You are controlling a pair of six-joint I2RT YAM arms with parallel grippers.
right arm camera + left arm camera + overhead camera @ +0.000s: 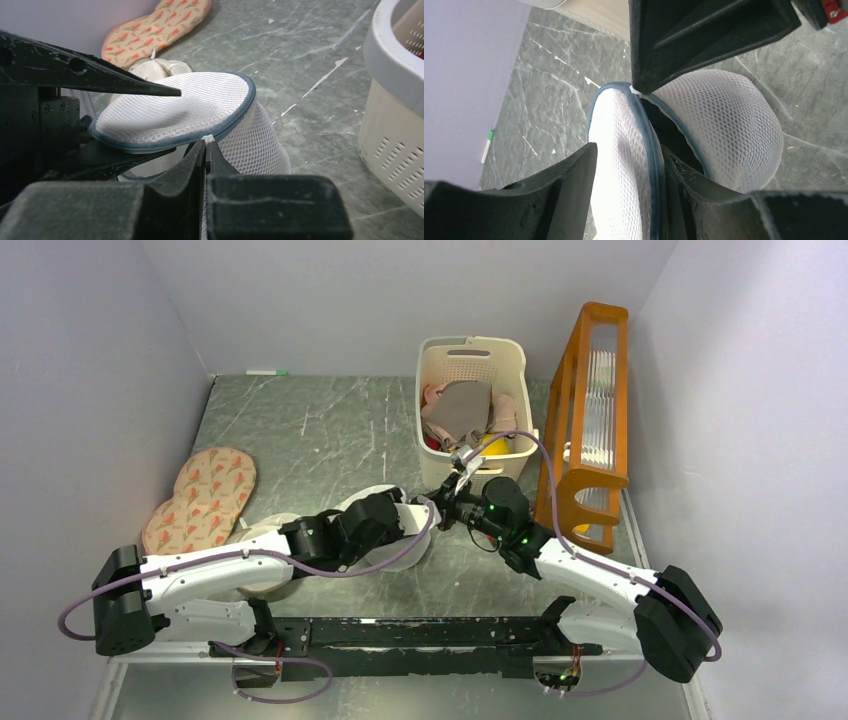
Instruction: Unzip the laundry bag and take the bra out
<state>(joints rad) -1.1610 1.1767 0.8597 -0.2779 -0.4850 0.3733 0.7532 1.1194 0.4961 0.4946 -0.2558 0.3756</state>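
Right wrist view shows it plainest: the right end effector (205,146) is closed tight, its two fingers pressed together on a small white tab at the dark rim of the laundry bag (175,107). I take that tab for the zip pull (208,137). The bag sits about the middle of the table (300,40), just in front of the cream basket (387,55) and squarely between the two arms. From the other side, the left end effector (629,150) loosely straddles the edge of the round lid flap, part open, with one finger over the lid's mesh and the other under it in the gap. So the pull lies right at the right arm's tip, with no reach needed. That arm looks the one to work it while the left steadies the bag. The zip has no straight long axis, since it runs in a circle round the lid. I judge the pull must be led along that curve, away from the gap showing between lid and body. Of the bra I see nothing sure, only darkness in that gap, so it is presumably inside.
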